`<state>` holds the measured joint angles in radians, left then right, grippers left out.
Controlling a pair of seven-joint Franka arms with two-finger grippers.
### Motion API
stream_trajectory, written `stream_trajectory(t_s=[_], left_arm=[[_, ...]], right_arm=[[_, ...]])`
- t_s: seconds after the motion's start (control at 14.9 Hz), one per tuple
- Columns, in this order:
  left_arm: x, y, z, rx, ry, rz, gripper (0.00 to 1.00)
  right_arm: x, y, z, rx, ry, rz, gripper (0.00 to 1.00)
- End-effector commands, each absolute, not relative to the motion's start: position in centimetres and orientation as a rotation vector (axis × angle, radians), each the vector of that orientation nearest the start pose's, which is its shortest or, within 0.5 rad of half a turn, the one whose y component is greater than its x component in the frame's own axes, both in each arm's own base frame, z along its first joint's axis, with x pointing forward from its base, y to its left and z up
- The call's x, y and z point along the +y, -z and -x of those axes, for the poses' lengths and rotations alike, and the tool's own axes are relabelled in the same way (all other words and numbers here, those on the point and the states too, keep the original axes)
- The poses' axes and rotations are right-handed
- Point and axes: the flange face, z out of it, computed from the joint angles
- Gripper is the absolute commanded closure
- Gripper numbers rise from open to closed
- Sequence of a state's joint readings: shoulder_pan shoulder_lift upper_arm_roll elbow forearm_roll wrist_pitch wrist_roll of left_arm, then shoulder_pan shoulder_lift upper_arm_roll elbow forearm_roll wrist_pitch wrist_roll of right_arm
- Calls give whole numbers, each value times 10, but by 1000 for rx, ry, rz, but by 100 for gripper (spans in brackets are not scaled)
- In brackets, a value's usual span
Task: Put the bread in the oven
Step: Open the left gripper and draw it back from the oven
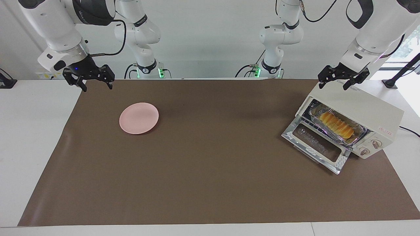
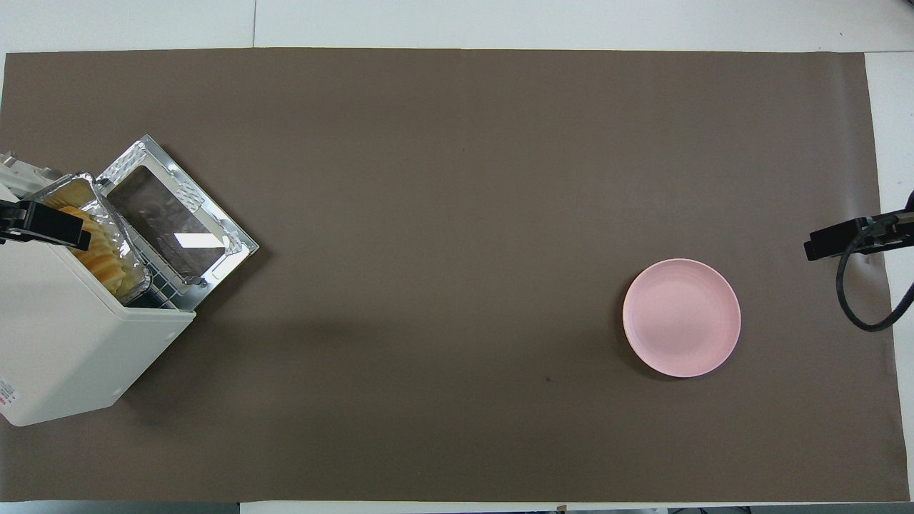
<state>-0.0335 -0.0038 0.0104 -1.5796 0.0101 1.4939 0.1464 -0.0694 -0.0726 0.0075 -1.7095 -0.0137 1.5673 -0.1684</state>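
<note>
Grippers hang nearest the robots' end of the table. The left gripper [image 1: 342, 82] is up in the air over the top of the oven [image 1: 361, 108], fingers spread and holding nothing. The right gripper [image 1: 93, 83] waits over the edge of the brown mat [image 1: 210, 183] at the right arm's end, its fingers likewise spread and empty.

Farther out on the mat lies a pink plate [image 1: 139, 118], round and bare, well apart from the oven and from both grippers. Nothing lies between it and the oven but bare mat.

The oven stands at the left arm's end of the table, turned at an angle, cream-white and boxy, with two round knobs [image 1: 370, 147] on its front panel. Its glass door [image 1: 316, 147] is dropped open and lies flat in front of the opening. On the wire rack inside sits a silver foil tray [image 1: 314, 111], and in that tray lies the bread [image 1: 336, 124]: a small long loaf, golden-yellow, ridged in slice-like segments. In the overhead view the left gripper's dark finger [image 2: 44, 224] covers part of the loaf.
</note>
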Motion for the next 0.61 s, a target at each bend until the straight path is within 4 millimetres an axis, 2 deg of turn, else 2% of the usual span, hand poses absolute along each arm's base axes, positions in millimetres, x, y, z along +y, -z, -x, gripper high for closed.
stream_trajectory(t_s=[0.0,0.13,0.27,0.54], left_arm=[[-9,-616,-542,266,-101,3138,0],[-6,-617,-541,217,-117,3113,0],[-16,-617,-543,126,-94,3112,0],[-37,-620,-545,170,-57,3120,0]], right_arm=[[-35,-600,-522,-139,-105,3127,0],[-35,-600,-522,-139,-107,3127,0],[-35,-600,-522,-139,-107,3127,0],[-35,-600,-522,-139,-107,3127,0]])
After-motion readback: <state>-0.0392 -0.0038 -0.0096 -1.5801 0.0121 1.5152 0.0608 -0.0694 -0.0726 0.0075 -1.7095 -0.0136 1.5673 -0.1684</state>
